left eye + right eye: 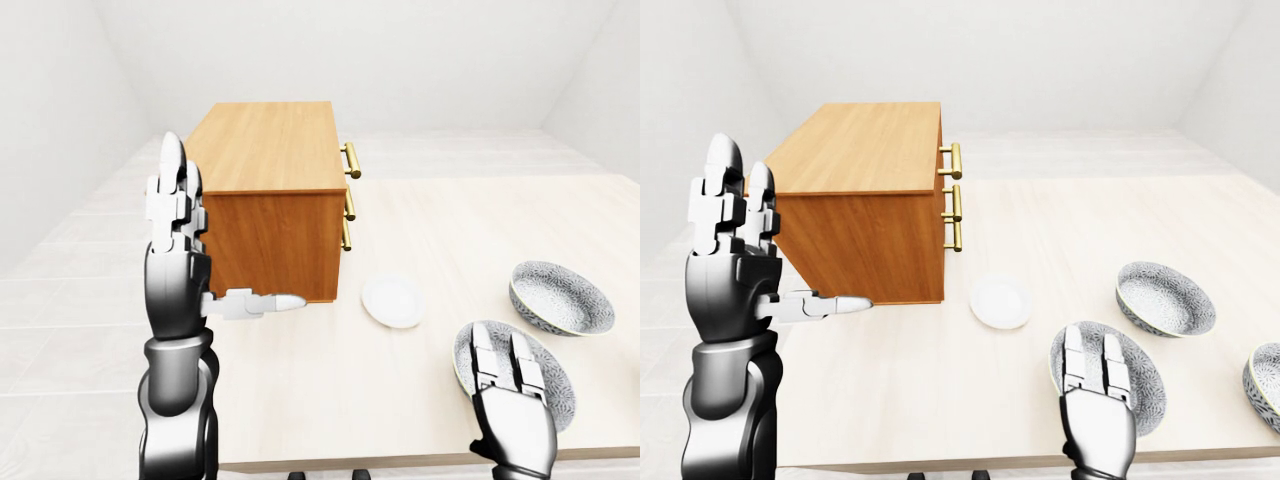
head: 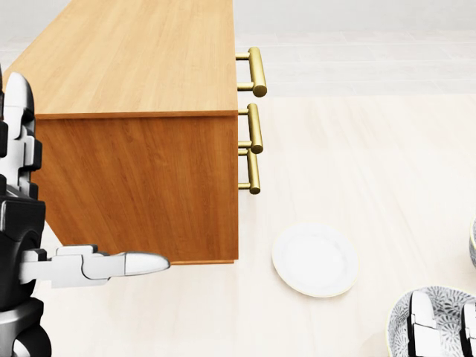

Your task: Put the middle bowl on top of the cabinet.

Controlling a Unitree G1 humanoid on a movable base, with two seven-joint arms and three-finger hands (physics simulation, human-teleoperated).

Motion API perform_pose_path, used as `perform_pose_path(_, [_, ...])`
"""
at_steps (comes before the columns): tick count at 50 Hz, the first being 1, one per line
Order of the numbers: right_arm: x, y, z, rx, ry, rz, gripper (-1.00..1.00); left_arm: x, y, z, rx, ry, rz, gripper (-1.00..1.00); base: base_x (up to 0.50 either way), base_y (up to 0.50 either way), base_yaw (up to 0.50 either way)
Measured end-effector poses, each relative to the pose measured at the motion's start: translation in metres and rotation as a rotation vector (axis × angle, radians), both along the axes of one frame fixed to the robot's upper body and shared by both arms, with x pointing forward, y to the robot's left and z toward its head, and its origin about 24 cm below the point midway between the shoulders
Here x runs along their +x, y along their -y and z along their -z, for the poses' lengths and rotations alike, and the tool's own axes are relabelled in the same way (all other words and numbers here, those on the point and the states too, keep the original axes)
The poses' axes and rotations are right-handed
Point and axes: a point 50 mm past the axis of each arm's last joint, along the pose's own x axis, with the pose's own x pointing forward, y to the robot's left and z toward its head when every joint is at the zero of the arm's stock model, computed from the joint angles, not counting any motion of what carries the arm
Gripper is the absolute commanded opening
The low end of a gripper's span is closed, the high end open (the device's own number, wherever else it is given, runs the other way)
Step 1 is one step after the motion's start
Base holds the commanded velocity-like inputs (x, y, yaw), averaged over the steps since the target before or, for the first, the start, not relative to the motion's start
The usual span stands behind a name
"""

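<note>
Right hand [image 1: 1095, 410]: fingers straight, spread flat above bowl [image 1: 1148, 385], gripping nothing. Left hand [image 1: 180, 275]: raised, fingers extended, empty, beside cabinet [image 1: 865, 150]. Bowl on table [image 1: 940, 380], well right of cabinet, past plate [image 1: 1000, 302]. Far bowl [image 1: 1165, 298] and edge bowl [image 1: 1268, 385] lie farther from cabinet; which counts as middle unclear. Bowl likely rigid glazed ceramic, slippery, breakable. Pinch rim, thumb inside, keep level.

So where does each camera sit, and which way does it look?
Head view: on the robot's head, tilted down at the cabinet and white plate; left hand at left edge.
Left-eye view: on the head, looking wider across the table; right hand over a patterned bowl.
Right-eye view: its twin, adding a third bowl at right.
All share cabinet, plate, both hands.
</note>
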Motion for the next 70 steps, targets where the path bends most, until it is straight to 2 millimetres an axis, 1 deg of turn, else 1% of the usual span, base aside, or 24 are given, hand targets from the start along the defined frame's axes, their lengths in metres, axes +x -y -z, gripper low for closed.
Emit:
perform_pose_path(29, [0.004, 0.007, 0.004, 0.036, 0.055, -0.018, 1.00, -0.002, 0.001, -0.002, -0.008, 0.008, 0.011, 1.00, 0.00, 0.00, 0.00])
perform_pose_path(31, [0.005, 0.008, 0.004, 0.040, 0.062, -0.016, 0.54, -0.002, 0.001, -0.002, -0.007, 0.010, 0.012, 1.00, 0.00, 0.00, 0.00])
perform_pose_path(32, [0.005, 0.009, 0.005, 0.043, 0.063, -0.014, -1.00, -0.002, 0.001, -0.002, -0.007, 0.011, 0.013, 1.00, 0.00, 0.00, 0.00])
perform_pose_path(39, [0.002, 0.012, 0.015, 0.080, 0.047, 0.010, -1.00, -0.003, 0.002, -0.002, -0.014, 0.013, 0.019, 1.00, 0.00, 0.00, 0.00])
perform_pose_path(45, [0.002, 0.014, 0.019, 0.103, 0.045, 0.024, -1.00, -0.005, -0.001, -0.005, -0.065, 0.028, 0.032, 1.00, 0.00, 0.00, 0.00])
perform_pose_path(57, [-0.001, 0.014, 0.016, 0.070, 0.056, 0.021, -1.00, -0.007, -0.003, -0.007, -0.129, 0.042, 0.049, 1.00, 0.00, 0.00, 0.00])
perform_pose_path(70, [-0.006, 0.011, 0.006, 0.001, 0.046, 0.008, -1.00, -0.007, -0.003, -0.006, -0.146, 0.039, 0.062, 1.00, 0.00, 0.00, 0.00])
